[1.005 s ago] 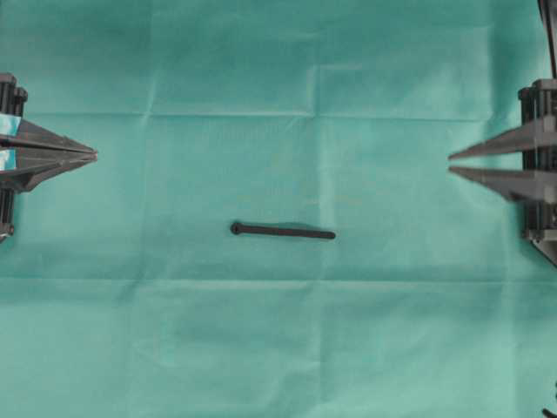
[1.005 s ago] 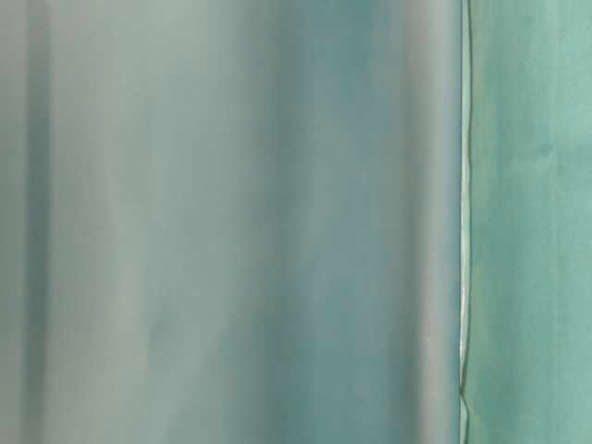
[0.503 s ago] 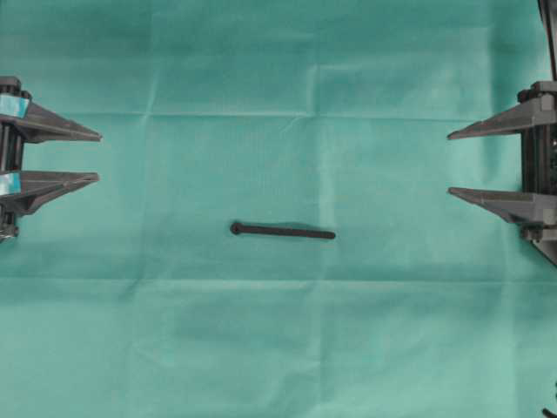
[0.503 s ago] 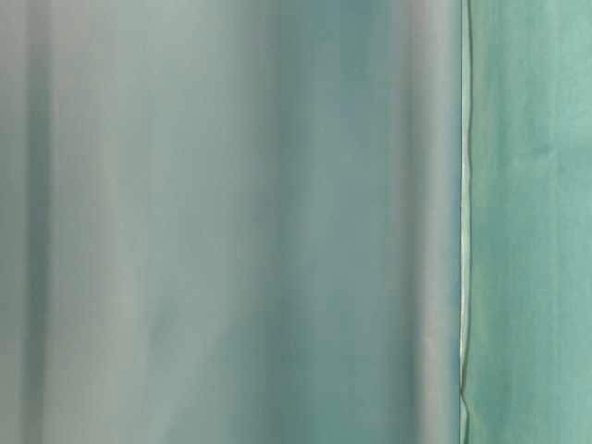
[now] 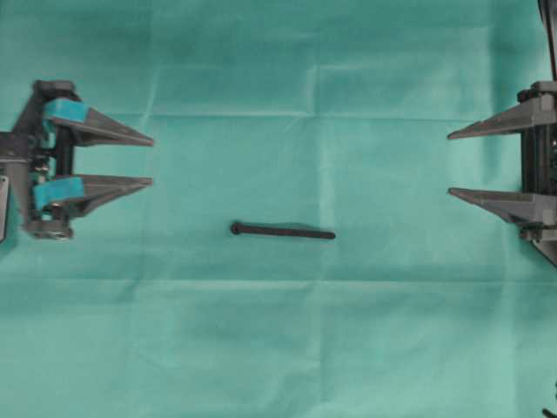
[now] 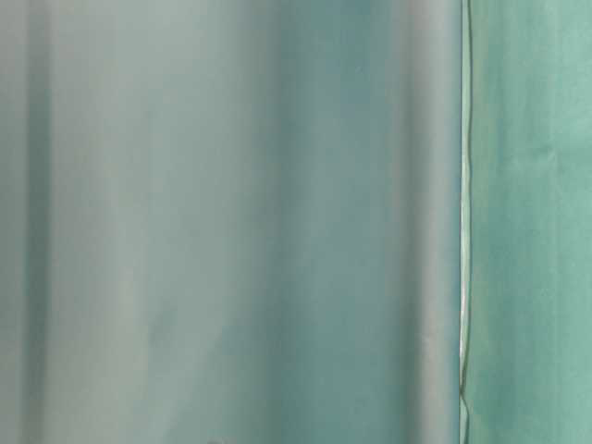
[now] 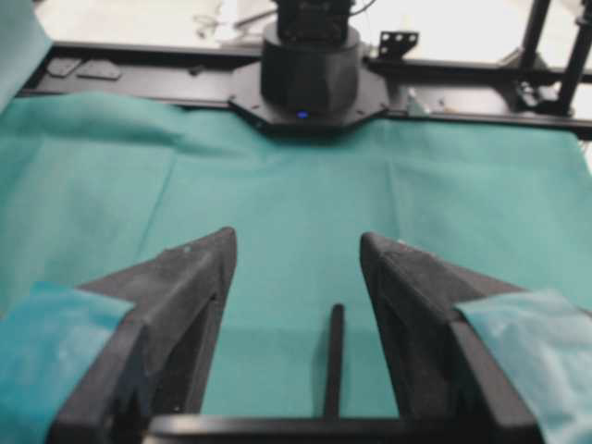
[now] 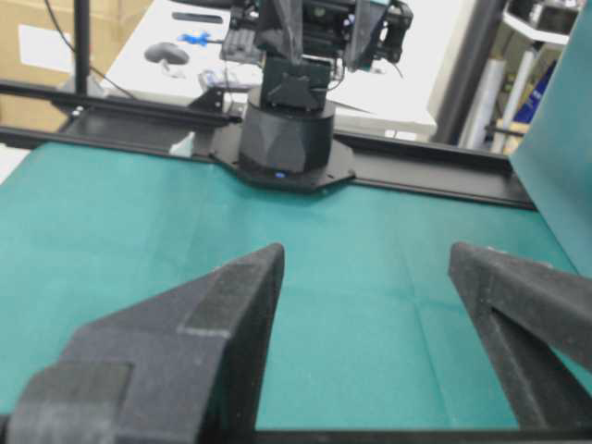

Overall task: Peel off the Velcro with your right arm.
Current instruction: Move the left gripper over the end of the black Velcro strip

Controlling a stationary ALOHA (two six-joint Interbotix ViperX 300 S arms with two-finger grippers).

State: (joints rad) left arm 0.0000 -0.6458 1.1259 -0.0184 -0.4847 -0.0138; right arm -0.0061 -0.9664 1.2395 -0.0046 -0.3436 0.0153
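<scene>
So the Velcro (image 5: pixel 283 232) is lying flat in the middle of the green drape (image 5: pixel 278 348), running left to right, with its little round knob (image 5: pixel 236 228) on the left end. Nothing's touching it, and from overhead I honestly can't tell what it's stuck to or where the peelable edge is.

My right gripper (image 5: pixel 449 163) is parked at the right edge of the drape, jaws spread wide with nothing between them, well apart from the strap and a bit farther up the cloth than it. My right wrist camera just shows my two grey fingers (image 8: pixel 231 305) and bare cloth, no strap in sight. My left gripper (image 5: pixel 152 160), the one with teal patches, is also wide open and empty on the left side, and its wrist camera does catch the strap running between the jaws further out.

I'd say I'm at the very start: approach just begun. The next move needs my left arm to reach in toward the strap's left end, drop low, and pinch it. Probably fiddly since it lies so flat.
</scene>
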